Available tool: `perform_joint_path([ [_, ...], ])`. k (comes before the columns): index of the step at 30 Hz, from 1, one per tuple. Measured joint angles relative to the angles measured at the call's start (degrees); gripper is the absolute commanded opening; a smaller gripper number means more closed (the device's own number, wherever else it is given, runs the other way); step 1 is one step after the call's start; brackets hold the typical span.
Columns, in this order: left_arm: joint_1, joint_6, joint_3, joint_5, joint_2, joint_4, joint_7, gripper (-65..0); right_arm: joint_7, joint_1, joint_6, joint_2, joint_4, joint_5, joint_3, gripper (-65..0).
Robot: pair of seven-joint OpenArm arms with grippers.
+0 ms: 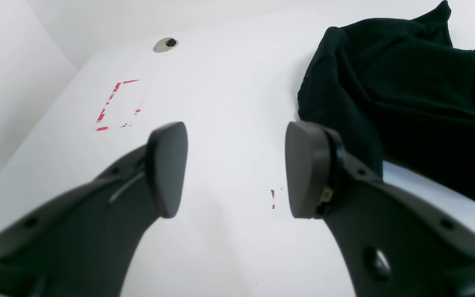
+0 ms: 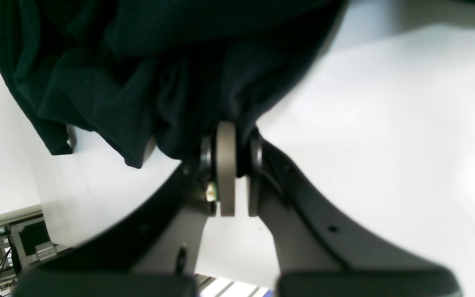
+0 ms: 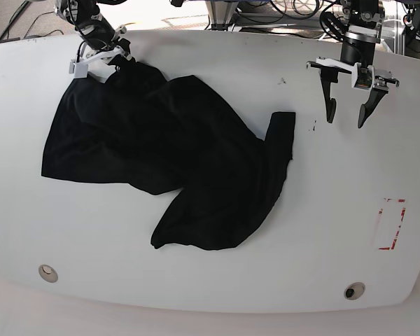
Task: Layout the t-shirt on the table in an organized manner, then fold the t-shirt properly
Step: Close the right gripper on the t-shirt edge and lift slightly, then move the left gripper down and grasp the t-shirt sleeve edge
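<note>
Large soft black cloth t-shirt [image 3: 175,161] was seen crumpled mid glossy white table [image 3: 217,294], toward far-left corner. Right gripper [image 2: 231,165] was clamped on fabric edge; left gripper [image 1: 235,169] was held open, empty. Judged best: opposite edge taken, cloth drawn taut, evenly.

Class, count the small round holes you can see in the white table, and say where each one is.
2. In the base view, one hole sits near the table's front edge at the left, the other hole near the front edge at the right. The shirt may hide more.
</note>
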Motion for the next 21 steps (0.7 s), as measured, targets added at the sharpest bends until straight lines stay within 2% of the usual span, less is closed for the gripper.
perform_joint_path([
  [4, -0.94, 0.04, 0.61, -0.2, -0.02, 0.0, 1.75, -29.6, -0.22, -0.04, -0.26, -0.02, 1.01, -0.7, 0.0, -65.0],
  [8, -4.46, -0.17, 2.14, -0.61, 0.02, -0.15, 9.75, -29.2, -0.39, -0.09, -0.83, -0.02, 2.1, -1.14, 0.0, -65.0],
  [15, -11.5, 0.0, 3.85, -9.68, -0.04, -1.57, 21.4, -29.2, -0.61, -0.15, -0.92, 0.0, 2.47, -1.14, 0.0, -65.0],
  [17, -13.11, -0.74, 4.09, -12.07, -0.07, -3.04, 24.63, -29.2, -0.59, -0.13, -0.96, 0.0, 2.47, -1.16, 0.0, -65.0],
  [21, -16.37, -5.4, 3.93, -15.41, -0.07, -6.38, 29.79, -29.2, -0.59, -0.15, -0.96, 0.0, 2.47, -1.16, 0.0, -65.0],
])
